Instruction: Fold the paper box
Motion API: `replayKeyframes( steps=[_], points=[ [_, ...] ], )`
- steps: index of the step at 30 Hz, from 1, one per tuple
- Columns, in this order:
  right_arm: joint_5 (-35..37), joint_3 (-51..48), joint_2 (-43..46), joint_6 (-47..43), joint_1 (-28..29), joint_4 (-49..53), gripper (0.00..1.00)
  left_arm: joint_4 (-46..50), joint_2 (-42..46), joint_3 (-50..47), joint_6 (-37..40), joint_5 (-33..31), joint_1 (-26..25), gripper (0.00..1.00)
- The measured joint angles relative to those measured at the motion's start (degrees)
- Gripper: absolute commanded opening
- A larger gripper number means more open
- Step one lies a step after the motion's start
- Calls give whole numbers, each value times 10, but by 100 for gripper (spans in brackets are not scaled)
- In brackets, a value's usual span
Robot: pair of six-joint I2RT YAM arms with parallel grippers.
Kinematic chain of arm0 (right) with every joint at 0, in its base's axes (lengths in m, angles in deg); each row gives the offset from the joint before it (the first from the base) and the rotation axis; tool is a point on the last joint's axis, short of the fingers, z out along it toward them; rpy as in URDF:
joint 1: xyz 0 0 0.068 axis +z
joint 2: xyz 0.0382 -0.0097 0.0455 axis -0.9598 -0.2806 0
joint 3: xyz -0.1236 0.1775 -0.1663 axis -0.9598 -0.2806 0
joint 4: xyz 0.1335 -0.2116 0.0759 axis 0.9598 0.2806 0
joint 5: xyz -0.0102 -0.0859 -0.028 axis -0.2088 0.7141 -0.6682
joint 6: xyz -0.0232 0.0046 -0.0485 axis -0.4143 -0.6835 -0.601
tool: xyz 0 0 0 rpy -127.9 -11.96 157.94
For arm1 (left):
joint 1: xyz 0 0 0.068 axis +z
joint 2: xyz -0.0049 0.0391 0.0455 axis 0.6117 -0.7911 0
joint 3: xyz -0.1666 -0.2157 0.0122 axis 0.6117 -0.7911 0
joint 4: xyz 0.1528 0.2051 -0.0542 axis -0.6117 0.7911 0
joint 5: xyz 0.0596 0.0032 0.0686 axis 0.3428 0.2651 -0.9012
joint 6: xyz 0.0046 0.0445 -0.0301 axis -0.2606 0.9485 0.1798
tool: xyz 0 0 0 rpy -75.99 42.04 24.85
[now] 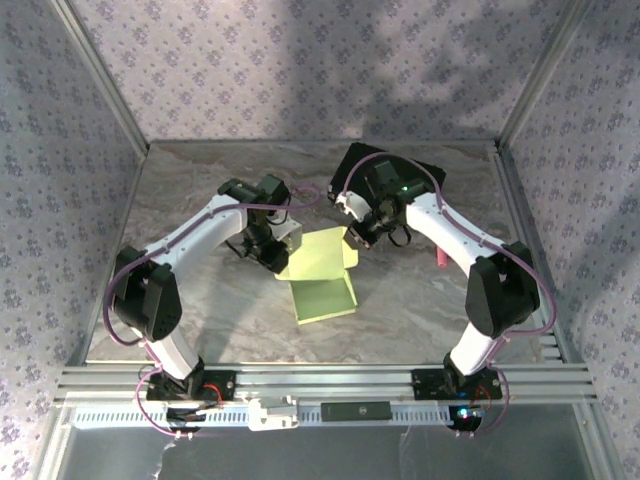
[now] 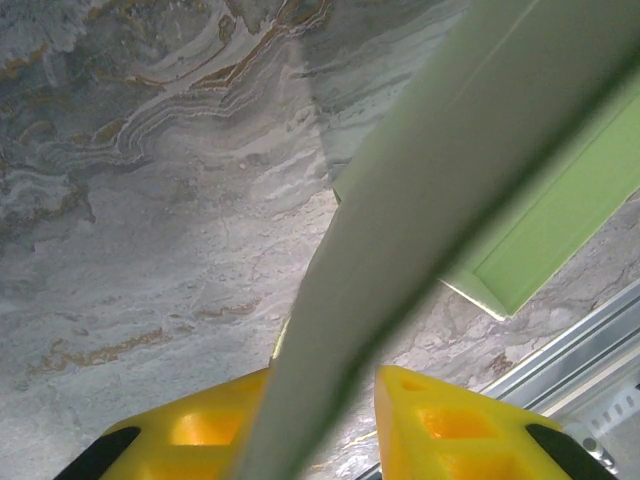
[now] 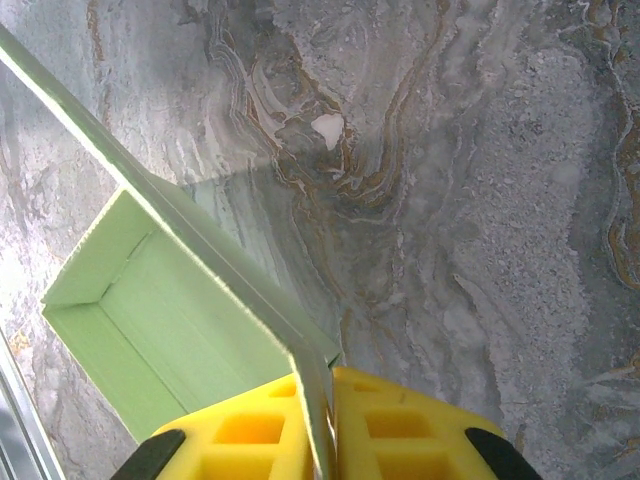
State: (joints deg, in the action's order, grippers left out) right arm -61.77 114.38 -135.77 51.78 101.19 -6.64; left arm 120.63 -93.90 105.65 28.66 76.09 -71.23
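The paper box (image 1: pixel 322 272), pale green card partly folded up, lies at the table's middle between both arms. My left gripper (image 1: pixel 268 250) is at its left edge. In the left wrist view a raised flap of the paper box (image 2: pixel 450 150) runs between the yellow fingers (image 2: pixel 200 425) of my left gripper (image 2: pixel 325 375). It lies against the left one, with a gap to the right one. My right gripper (image 1: pixel 362 238) is at the box's far right corner. In the right wrist view my right gripper (image 3: pixel 325 378) is slightly open around a thin wall of the paper box (image 3: pixel 170 310).
A black rectangular box (image 1: pixel 425 172) lies at the back right behind the right arm. A small pink object (image 1: pixel 440 258) sits by the right forearm. An aluminium rail (image 1: pixel 320 385) runs along the table's near edge.
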Motion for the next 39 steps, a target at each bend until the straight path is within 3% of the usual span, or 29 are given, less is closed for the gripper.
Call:
replayKeyframes(
  steps=[11, 20, 31, 39],
  points=[
    [10, -10, 6, 2, 3, -5, 9, -11, -2, -13, -19, -13, -12, 25],
    [14, -17, 9, 9, 7, -6, 19, -13, -7, -2, -33, -37, -26, 8],
    [14, -26, 38, 9, 6, -2, 20, -9, -7, 47, -29, -87, -40, 6],
    [15, -50, 45, 9, 5, -6, 27, -4, -11, 47, -28, -98, -40, 6]
  ],
)
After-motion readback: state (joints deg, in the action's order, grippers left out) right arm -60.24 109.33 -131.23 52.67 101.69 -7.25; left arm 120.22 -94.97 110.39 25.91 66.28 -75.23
